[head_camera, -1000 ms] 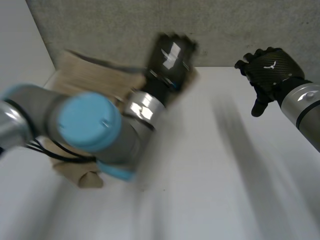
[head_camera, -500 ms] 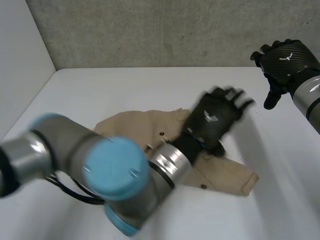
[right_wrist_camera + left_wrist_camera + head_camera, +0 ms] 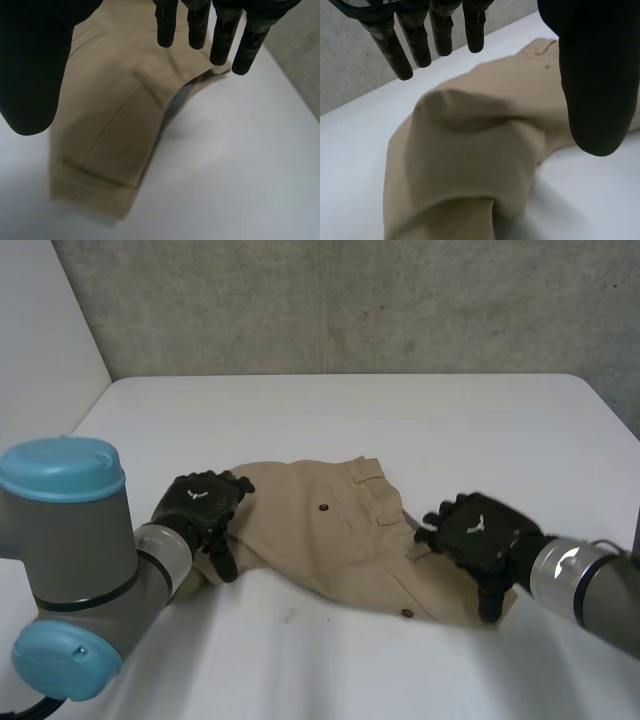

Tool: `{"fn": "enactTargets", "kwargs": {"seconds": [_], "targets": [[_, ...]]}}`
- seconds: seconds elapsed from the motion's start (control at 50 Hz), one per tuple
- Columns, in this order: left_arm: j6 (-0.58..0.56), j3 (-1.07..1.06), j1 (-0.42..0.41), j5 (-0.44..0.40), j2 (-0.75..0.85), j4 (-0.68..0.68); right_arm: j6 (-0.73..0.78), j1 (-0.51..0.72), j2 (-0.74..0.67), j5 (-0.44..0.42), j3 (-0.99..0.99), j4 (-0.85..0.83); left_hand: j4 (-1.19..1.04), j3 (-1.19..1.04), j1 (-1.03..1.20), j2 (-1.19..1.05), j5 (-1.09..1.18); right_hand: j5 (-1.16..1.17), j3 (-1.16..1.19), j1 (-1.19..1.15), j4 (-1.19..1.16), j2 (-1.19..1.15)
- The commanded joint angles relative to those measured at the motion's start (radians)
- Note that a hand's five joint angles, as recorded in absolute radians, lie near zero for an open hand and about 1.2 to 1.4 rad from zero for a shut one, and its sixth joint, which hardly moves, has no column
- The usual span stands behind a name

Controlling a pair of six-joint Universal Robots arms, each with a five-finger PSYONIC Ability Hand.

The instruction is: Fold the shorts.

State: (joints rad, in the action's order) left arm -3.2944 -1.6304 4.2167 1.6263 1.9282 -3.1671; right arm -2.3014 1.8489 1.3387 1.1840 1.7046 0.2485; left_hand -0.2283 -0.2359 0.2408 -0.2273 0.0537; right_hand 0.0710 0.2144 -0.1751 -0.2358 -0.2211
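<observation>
Shorts (image 3: 330, 535): tan, lying rumpled across the middle of the white bench (image 3: 420, 420).
Left robot hand (image 3: 200, 508): hovering at the shorts' bunched left end, fingers straight and apart from the thumb, gripping nothing.
Right robot hand (image 3: 478, 537): hovering over the shorts' right end, fingers straight, thumb apart, holding nothing.

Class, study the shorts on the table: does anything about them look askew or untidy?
Yes. The shorts lie slanted on the table, and the end at the left hand is bunched into a hump, not flat.
</observation>
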Motion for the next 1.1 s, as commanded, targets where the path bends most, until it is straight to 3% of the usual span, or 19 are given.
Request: {"fn": "enactTargets", "kwargs": {"seconds": [0.02,0.08,0.16,0.18,0.24,0.26,0.32,0.5,0.58,0.7,0.78,0.84,0.9,1.02,1.1], "targets": [[-0.01,-0.009,0.019,0.007,0.095,-0.117,0.054,-0.004,-0.052,0.006,0.13,-0.247,-0.05,-0.042,0.037,-0.051,0.05,0.054,0.085,-0.124,-0.063,-0.078],[-0.011,0.003,0.017,0.018,0.13,-0.125,0.05,-0.004,-0.073,0.011,0.15,-0.328,-0.056,-0.048,0.043,-0.057,0.056,0.265,0.296,-0.335,-0.274,-0.289],[-0.011,0.017,0.009,0.033,0.153,-0.126,0.045,0.001,-0.096,0.011,0.167,-0.341,-0.114,-0.107,0.102,-0.115,0.114,0.379,0.41,-0.45,-0.389,-0.404],[-0.011,0.02,0.009,0.035,0.155,-0.126,0.045,0.001,-0.111,0.011,0.17,-0.341,-0.152,-0.145,0.14,-0.153,0.152,0.545,0.576,-0.616,-0.555,-0.57],[-0.01,0.026,0.008,0.038,0.156,-0.145,0.042,0.003,-0.115,0.008,0.167,-0.341,-0.486,-0.479,0.474,-0.487,0.486,1.044,1.075,-1.115,-1.054,-1.069],[-0.011,0.026,0.009,0.038,0.158,-0.174,0.034,0.001,-0.112,0.006,0.159,-0.344,-0.702,-0.695,0.69,-0.703,0.702,1.15,1.181,-1.22,-1.159,-1.174],[-0.02,0.021,0.011,0.031,0.16,-0.223,0.007,0.0,-0.105,0.009,0.152,-0.344,-1.158,-1.15,1.145,-1.159,1.158,1.151,1.182,-1.221,-1.16,-1.175],[-0.158,0.007,0.022,0.015,0.126,-0.223,-0.151,-0.005,0.072,-0.001,0.101,-0.192,-1.168,-1.16,1.155,-1.169,1.168,1.151,1.182,-1.221,-1.16,-1.175],[-0.188,-0.031,0.049,-0.005,-0.061,-0.104,-0.168,-0.014,0.148,-0.018,0.035,0.001,-1.168,-1.16,1.155,-1.169,1.168,1.151,1.182,-1.221,-1.16,-1.175],[-0.153,-0.002,0.08,-0.152,-0.251,0.047,-0.141,-0.057,0.188,-0.047,-0.121,0.331,-1.168,-1.16,1.155,-1.169,1.168,1.151,1.182,-1.221,-1.16,-1.175],[-0.136,0.07,0.115,-0.206,-0.258,0.047,-0.156,-0.069,0.148,-0.044,-0.218,0.356,-1.168,-1.16,1.155,-1.169,1.168,1.151,1.182,-1.221,-1.16,-1.175],[-0.131,0.148,0.126,-0.204,-0.2,0.044,-0.248,-0.059,0.029,-0.034,-0.299,0.29,-1.168,-1.16,1.155,-1.169,1.168,1.151,1.182,-1.221,-1.16,-1.175],[-0.139,0.298,0.127,-0.195,-0.01,0.045,-0.332,-0.033,-0.054,-0.001,-0.377,0.243,-1.168,-1.16,1.155,-1.169,1.168,1.151,1.182,-1.221,-1.16,-1.175],[-0.149,0.584,0.104,-0.148,0.302,0.0,-0.489,0.119,-0.259,0.182,-0.523,0.086,-1.154,-1.146,1.141,-1.155,1.154,1.151,1.182,-1.221,-1.16,-1.175],[-0.208,0.766,0.095,-0.071,0.507,-0.183,-0.572,0.182,-0.337,0.356,-0.556,-0.105,-1.095,-1.088,1.083,-1.096,1.095,1.151,1.182,-1.221,-1.16,-1.175]]}}
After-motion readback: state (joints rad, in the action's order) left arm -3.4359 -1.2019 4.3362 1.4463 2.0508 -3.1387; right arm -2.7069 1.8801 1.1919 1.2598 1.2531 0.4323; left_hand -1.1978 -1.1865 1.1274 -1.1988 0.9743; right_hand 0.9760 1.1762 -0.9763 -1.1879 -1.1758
